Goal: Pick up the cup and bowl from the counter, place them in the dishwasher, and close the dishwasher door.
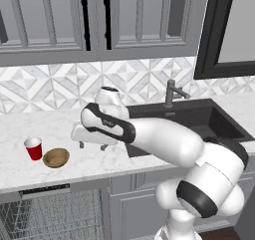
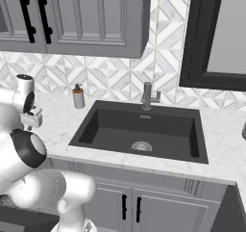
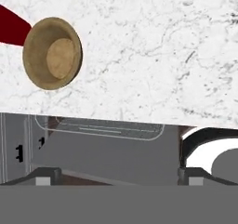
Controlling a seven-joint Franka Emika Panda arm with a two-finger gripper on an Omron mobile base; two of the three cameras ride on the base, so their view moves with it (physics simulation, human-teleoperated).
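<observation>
The red cup (image 1: 33, 148) stands upright on the white marble counter (image 1: 94, 162) at the left, with the tan bowl (image 1: 56, 157) just to its right. My gripper (image 1: 92, 146) hovers over the counter to the right of the bowl, open and holding nothing. In the hand view the bowl (image 3: 52, 53) lies at the upper left, a red sliver of the cup (image 3: 11, 28) behind it, and my gripper (image 3: 119, 175) has its tips far apart. The dishwasher (image 1: 50, 214) under the counter stands open, its wire rack showing. A flat grey panel (image 3: 107, 153) below the counter edge looks like the lowered dishwasher door.
A dark sink (image 1: 199, 119) with a faucet (image 1: 172, 92) is set into the counter at the right. A grey soap dispenser (image 2: 78, 97) stands by the backsplash, left of the sink (image 2: 139, 130). Wall cabinets (image 1: 94, 20) hang above. My arm's elbow spans the sink's front.
</observation>
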